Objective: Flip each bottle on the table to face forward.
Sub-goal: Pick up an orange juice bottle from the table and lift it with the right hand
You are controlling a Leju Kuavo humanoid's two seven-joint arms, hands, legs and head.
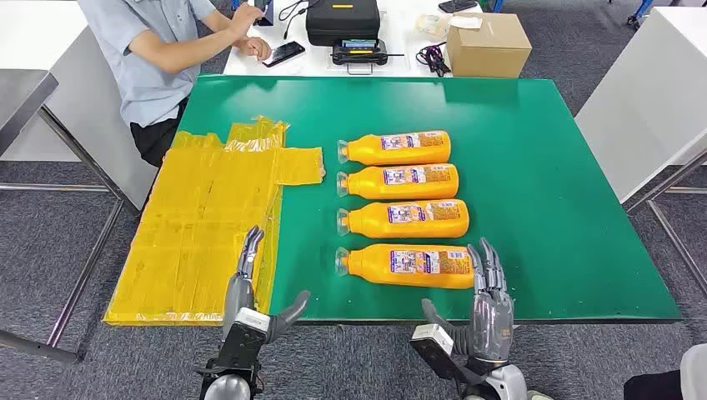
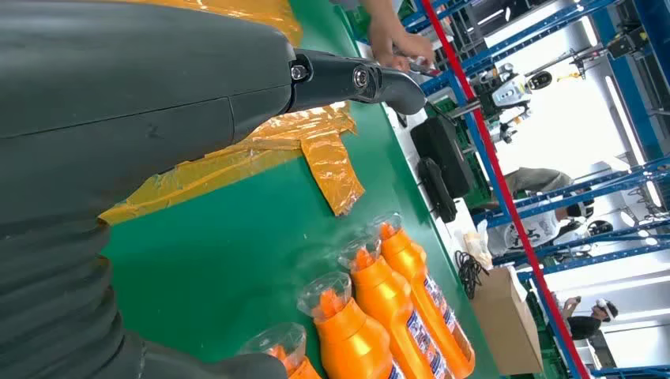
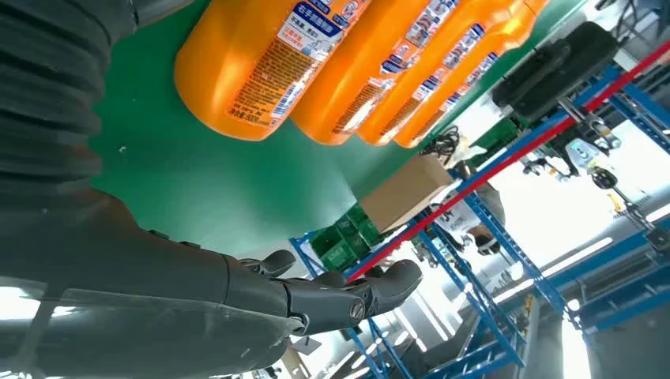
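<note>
A green table mat (image 1: 542,167) covers the work surface, with the robot's two silver arms rising from its near edge. The left hand (image 1: 250,287) hovers at the seam where the mat meets a patch of yellow tape sheets (image 1: 208,225), its fingers extended and held close together, the thumb splayed out to the side, holding nothing. The right hand (image 1: 488,304) stands upright just beside the base end of the nearest orange bottle (image 1: 408,266), fingers straight and pressed together, thumb apart, also empty; whether the fingertips touch the bottle cannot be told.

Four orange bottles lie on their sides in a row at the mat's centre, clear caps pointing toward the tape sheets. Beyond the nearest one lie the second bottle (image 1: 406,219), the third bottle (image 1: 400,180) and the farthest bottle (image 1: 396,148), all parallel and close together, printed labels facing up.

Past the mat's far edge a white table (image 1: 400,62) carries a cardboard box (image 1: 488,44), a black case (image 1: 342,21), a handheld controller (image 1: 358,52) and a phone (image 1: 283,53). A person in a grey shirt (image 1: 154,58) sits at the far left corner. Grey carpet (image 1: 50,250) surrounds the tables, and blue shelving frames (image 3: 506,260) appear in the right wrist view.
</note>
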